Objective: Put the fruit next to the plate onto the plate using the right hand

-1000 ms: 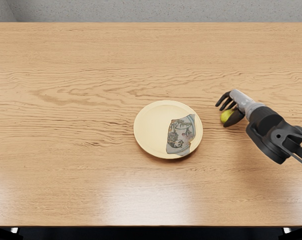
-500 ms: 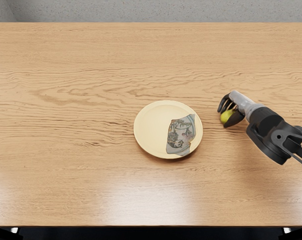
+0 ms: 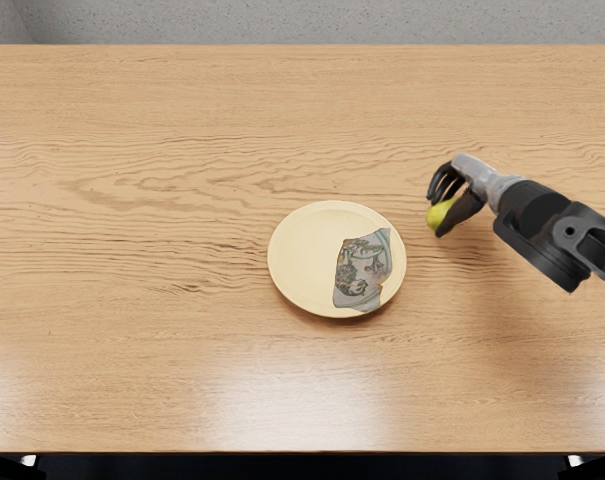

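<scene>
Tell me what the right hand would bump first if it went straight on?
Probably nothing: the right hand, shut on the fruit, points up and left across bare table. The plate sits lower left, off that line, though depth is hard to judge.

Wooden table [image 3: 132, 150] with wavy grain fills the view. A grey strip [image 3: 282, 20] borders its far edge.
</scene>
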Tool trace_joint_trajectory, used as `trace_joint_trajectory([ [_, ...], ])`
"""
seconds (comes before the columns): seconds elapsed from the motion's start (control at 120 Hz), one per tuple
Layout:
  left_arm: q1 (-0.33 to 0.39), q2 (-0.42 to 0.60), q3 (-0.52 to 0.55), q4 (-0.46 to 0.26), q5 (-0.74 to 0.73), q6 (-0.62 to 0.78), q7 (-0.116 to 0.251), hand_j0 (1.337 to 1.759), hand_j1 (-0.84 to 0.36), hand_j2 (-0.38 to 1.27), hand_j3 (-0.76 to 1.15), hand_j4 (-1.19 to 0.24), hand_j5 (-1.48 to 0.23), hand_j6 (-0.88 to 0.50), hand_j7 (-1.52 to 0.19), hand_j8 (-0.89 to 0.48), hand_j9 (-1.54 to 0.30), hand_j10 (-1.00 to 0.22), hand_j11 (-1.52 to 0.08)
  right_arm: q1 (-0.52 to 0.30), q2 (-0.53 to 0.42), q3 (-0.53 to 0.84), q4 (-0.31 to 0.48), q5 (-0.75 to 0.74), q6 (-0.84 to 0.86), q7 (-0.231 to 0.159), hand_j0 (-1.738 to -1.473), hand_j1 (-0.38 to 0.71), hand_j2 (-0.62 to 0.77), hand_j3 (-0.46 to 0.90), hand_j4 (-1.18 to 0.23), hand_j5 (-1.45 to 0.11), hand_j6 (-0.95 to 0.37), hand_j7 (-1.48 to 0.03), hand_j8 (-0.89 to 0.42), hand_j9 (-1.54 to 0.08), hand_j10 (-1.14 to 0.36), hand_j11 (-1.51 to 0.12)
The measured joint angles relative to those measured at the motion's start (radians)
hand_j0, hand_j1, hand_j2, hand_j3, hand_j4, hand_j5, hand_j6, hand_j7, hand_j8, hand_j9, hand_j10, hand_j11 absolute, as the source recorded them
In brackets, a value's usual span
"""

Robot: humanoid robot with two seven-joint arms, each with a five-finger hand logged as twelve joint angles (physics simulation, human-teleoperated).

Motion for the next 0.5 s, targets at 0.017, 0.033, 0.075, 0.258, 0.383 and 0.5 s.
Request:
trace_joint_trajectory([
  [0.017, 0.0, 0.0, 0.0, 0.0, 0.0, 0.0, 0.0, 1.658, 0.35, 0.0, 0.0, 0.0, 0.0, 0.0, 0.0, 0.0, 0.0, 0.0, 0.0, 0.006, 0.0, 0.0, 0.001, 0.008, 0.005, 0.0, -1.654, 0.31, 0.47, 0.0, -0.82, -1.23, -0.63, -1.13, -0.34, -1.19, -0.54, -1.2],
  [0.033, 0.0, 0.0, 0.0, 0.0, 0.0, 0.0, 0.0, 1.658, 0.35, 0.0, 0.0, 0.0, 0.0, 0.0, 0.0, 0.0, 0.0, 0.0, 0.0, 0.012, 0.0, 0.0, 0.001, 0.014, 0.01, 0.0, -1.655, 0.32, 0.48, 0.0, -0.82, -1.23, -0.62, -1.13, -0.35, -1.19, -0.54, -1.2],
  [0.075, 0.0, 0.0, 0.0, 0.0, 0.0, 0.0, 0.0, 1.658, 0.35, 0.0, 0.0, 0.0, 0.0, 0.0, 0.0, 0.0, 0.0, 0.0, 0.0, 0.024, 0.001, 0.001, 0.003, 0.027, 0.019, 0.0, -1.655, 0.35, 0.54, 0.0, -0.83, -1.22, -0.63, -1.13, -0.35, -1.19, -0.56, -1.19],
  [0.258, 0.0, 0.0, 0.0, 0.0, 0.0, 0.0, 0.0, 1.658, 0.35, 0.0, 0.0, 0.0, 0.0, 0.0, 0.0, 0.0, 0.0, 0.0, 0.0, 0.038, -0.004, 0.002, 0.006, 0.048, 0.034, 0.001, -1.657, 0.4, 0.58, 0.0, -0.84, -1.19, -0.67, -1.13, -0.34, -1.17, -0.55, -1.17],
  [0.383, 0.0, 0.0, 0.0, 0.0, 0.0, 0.0, 0.0, 1.658, 0.35, 0.0, 0.0, 0.0, 0.0, 0.0, 0.0, 0.0, 0.0, 0.0, 0.0, 0.045, -0.011, 0.004, 0.03, 0.081, 0.042, 0.001, -1.657, 0.38, 0.59, 0.0, -0.85, -1.18, -0.77, -1.13, -0.38, -1.17, -0.6, -1.17],
  [0.5, 0.0, 0.0, 0.0, 0.0, 0.0, 0.0, 0.0, 1.658, 0.35, 0.0, 0.0, 0.0, 0.0, 0.0, 0.0, 0.0, 0.0, 0.0, 0.0, 0.049, -0.025, 0.013, 0.051, 0.101, 0.054, 0.002, -1.657, 0.37, 0.58, 0.0, -0.85, -1.18, -0.81, -1.13, -0.38, -1.17, -0.6, -1.17],
])
